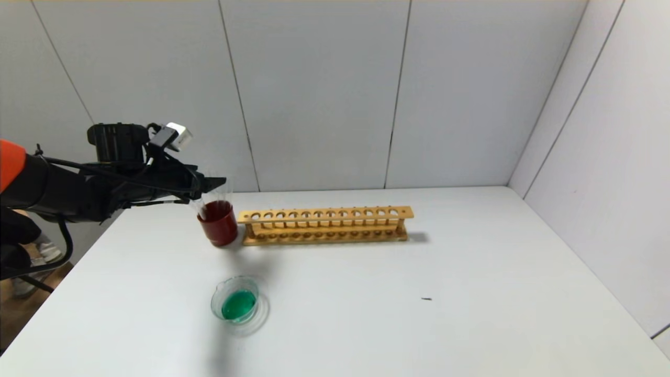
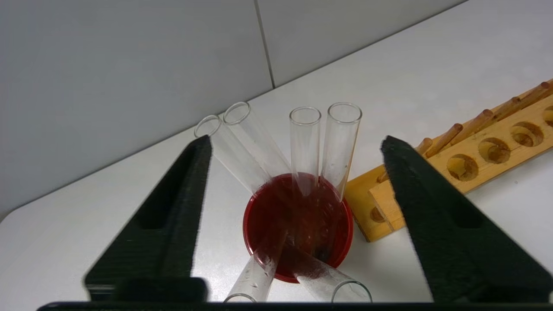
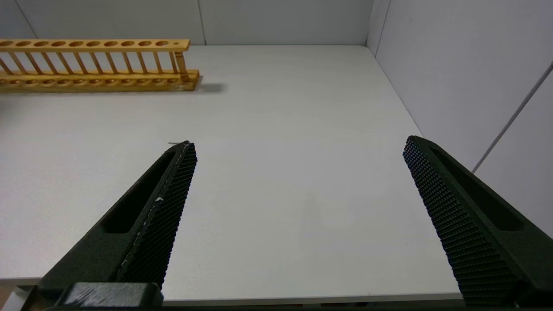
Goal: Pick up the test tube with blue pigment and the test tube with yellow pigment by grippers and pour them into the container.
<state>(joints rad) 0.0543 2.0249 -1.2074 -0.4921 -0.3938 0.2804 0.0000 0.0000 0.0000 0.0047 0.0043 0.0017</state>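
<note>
The container (image 1: 214, 302), a low clear glass dish, stands at the front left of the table and holds green liquid (image 1: 238, 305). My left gripper (image 1: 217, 183) hovers open and empty just above the dark red cup (image 1: 219, 225). In the left wrist view the left gripper (image 2: 296, 139) straddles the cup (image 2: 249, 233), where several clear tubes (image 2: 304, 142) lean. Their tips are hidden inside the cup. No tube with teal-blue or yellow liquid shows. My right gripper (image 3: 299, 142) is open and empty over bare table near the front edge, out of the head view.
An empty wooden test tube rack (image 1: 324, 225) stands right of the red cup; it also shows in the left wrist view (image 2: 475, 160) and the right wrist view (image 3: 95, 65). A small dark speck (image 1: 426, 299) lies on the table. Walls close the back and right.
</note>
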